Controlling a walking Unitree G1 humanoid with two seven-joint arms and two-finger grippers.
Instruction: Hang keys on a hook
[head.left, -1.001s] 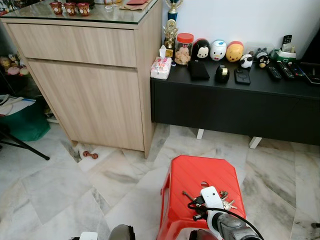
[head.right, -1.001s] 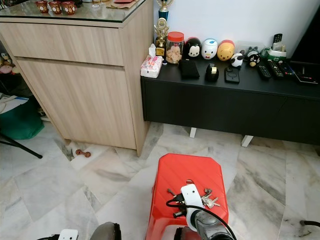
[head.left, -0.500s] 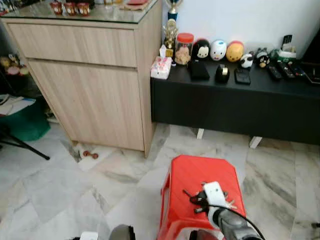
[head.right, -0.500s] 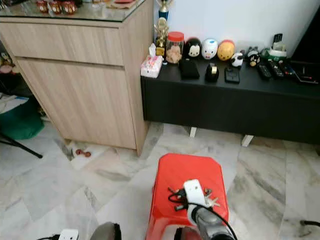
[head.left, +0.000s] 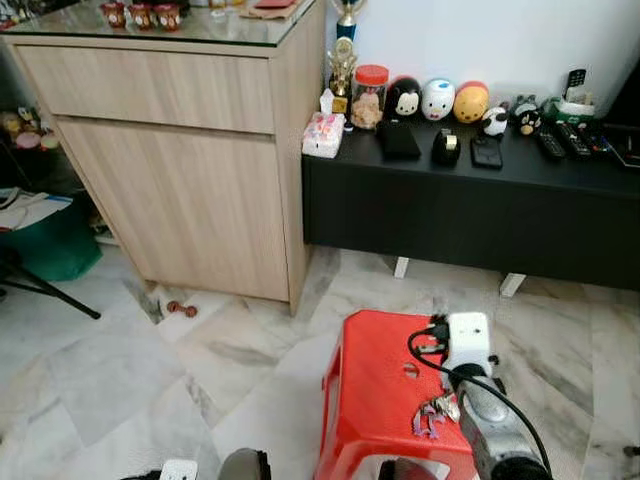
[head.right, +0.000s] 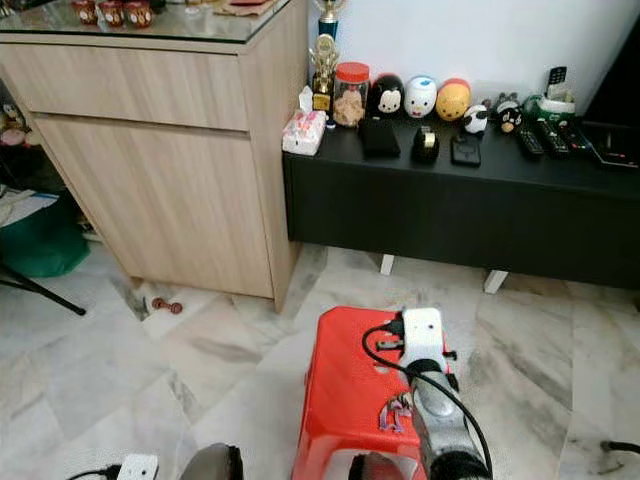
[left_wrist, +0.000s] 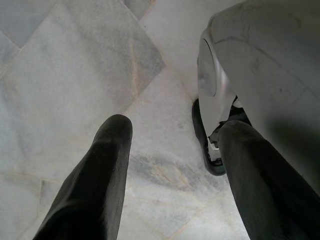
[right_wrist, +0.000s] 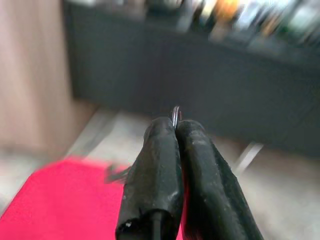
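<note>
Now keys (head.left: 432, 414) dangle beneath right gripper (right_wrist: 176, 126) (fingers pinched), above stool (head.left: 375, 400).

Open floor (head.left: 150, 370) left of stool (head.left: 375, 400)

A small bunch of silvery keys (head.left: 432, 416) dangles above the near right of the red stool. Its thin metal ring (right_wrist: 175, 116) is pinched between closed jaws.

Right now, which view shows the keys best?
The left eye view: the keys hang below the right hand over the red stool. The right eye view shows the same. The right wrist view gives just the ring pinched between the fingers.
</note>
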